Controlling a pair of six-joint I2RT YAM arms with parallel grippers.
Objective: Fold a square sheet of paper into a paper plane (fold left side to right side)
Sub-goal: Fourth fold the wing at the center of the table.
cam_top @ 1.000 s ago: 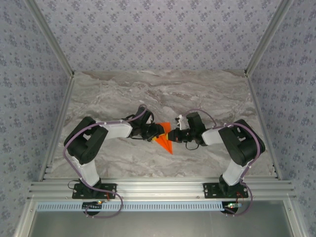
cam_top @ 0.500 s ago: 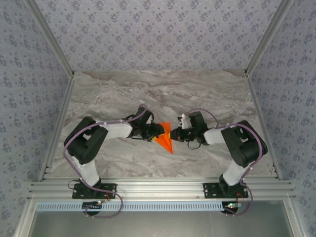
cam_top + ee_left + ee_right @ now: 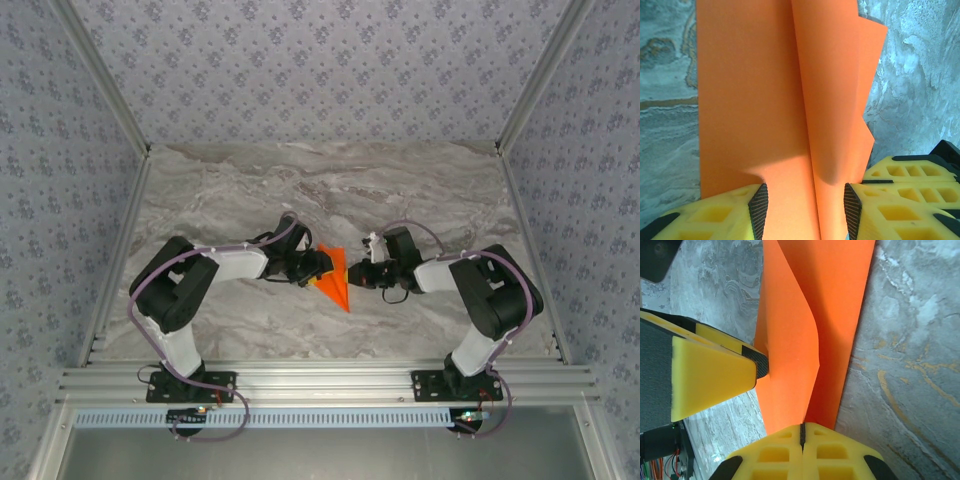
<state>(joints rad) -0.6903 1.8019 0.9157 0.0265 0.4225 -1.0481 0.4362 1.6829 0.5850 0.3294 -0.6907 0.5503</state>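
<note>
Left pincer [image 3: 805,202], jaws apart, straddles the raised fold of the thin bright orange paper sheet [image 3: 335,281]; closed right pincer [image 3: 801,431] sits at its edge. The fold is best flattened along the crease.

Far table [image 3: 330,180] free; left arm [image 3: 235,265], right arm [image 3: 445,272] flank paper plane [image 3: 336,284].

From the overhead camera my two arms look alike. The left arm [image 3: 240,265] and the right arm [image 3: 470,285] each have chunky black joint housings joined by smooth white link covers, and thin lilac cables [image 3: 408,223] run along them. Each is mounted on a black base plate [image 3: 190,384]. On the wrist feeds, the left gripper [image 3: 805,205] has moulded yellow fingers [image 3: 900,200] with recessed rectangular pockets and black pads [image 3: 759,205] (finely textured up close). The right gripper [image 3: 801,432] has the same yellow pocketed fingers.
</note>
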